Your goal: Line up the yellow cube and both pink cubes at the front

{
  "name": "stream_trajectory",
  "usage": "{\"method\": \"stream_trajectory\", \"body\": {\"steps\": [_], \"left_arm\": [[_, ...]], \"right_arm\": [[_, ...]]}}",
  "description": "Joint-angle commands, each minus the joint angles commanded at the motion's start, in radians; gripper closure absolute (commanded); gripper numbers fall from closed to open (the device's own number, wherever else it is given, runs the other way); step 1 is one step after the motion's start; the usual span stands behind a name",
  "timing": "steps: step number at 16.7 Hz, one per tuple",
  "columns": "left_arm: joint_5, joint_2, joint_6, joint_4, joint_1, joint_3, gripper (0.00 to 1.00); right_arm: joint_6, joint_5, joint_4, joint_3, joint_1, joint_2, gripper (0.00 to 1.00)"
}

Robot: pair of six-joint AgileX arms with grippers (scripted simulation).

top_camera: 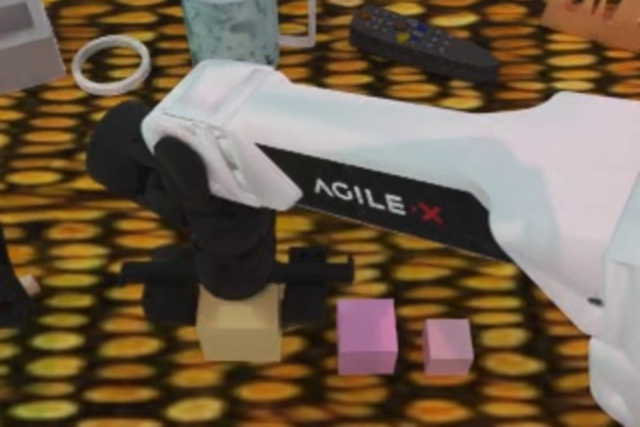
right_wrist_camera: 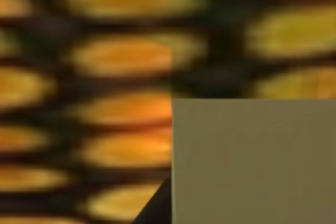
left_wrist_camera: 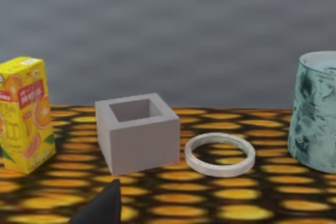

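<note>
The yellow cube (top_camera: pixel 240 332) stands on the patterned table near the front, left of centre. My right gripper (top_camera: pixel 240 299) comes down on it from above, its dark fingers (top_camera: pixel 168 299) flanking both sides, shut on the cube. In the right wrist view the yellow cube (right_wrist_camera: pixel 254 161) fills the lower corner with one fingertip (right_wrist_camera: pixel 157 208) against its edge. To the cube's right sit the brighter pink cube (top_camera: pixel 366 335) and the smaller pale pink cube (top_camera: pixel 447 346), roughly in a row with it. My left arm (top_camera: pixel 8 292) stays parked at the left edge, one fingertip (left_wrist_camera: pixel 105 205) showing far off-centre.
At the back left are a grey open box (top_camera: pixel 25 37), a white ring (top_camera: pixel 110 64) and a speckled mug (top_camera: pixel 232 7). A dark remote (top_camera: pixel 422 44) lies at the back right, next to an orange object (top_camera: pixel 595 12). A juice carton (left_wrist_camera: pixel 23 114) stands beside the box.
</note>
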Motion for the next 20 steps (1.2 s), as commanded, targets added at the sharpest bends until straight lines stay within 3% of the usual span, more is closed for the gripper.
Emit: {"method": "stream_trajectory", "body": {"steps": [4, 8, 20], "left_arm": [[0.0, 0.0, 0.0, 0.0, 0.0, 0.0, 0.0], [0.0, 0.0, 0.0, 0.0, 0.0, 0.0, 0.0], [0.0, 0.0, 0.0, 0.0, 0.0, 0.0, 0.0]], "right_arm": [[0.001, 0.001, 0.129, -0.111, 0.005, 0.017, 1.0], [0.001, 0.001, 0.136, -0.118, 0.006, 0.019, 1.0], [0.001, 0.001, 0.136, -0.118, 0.006, 0.019, 0.1]]}}
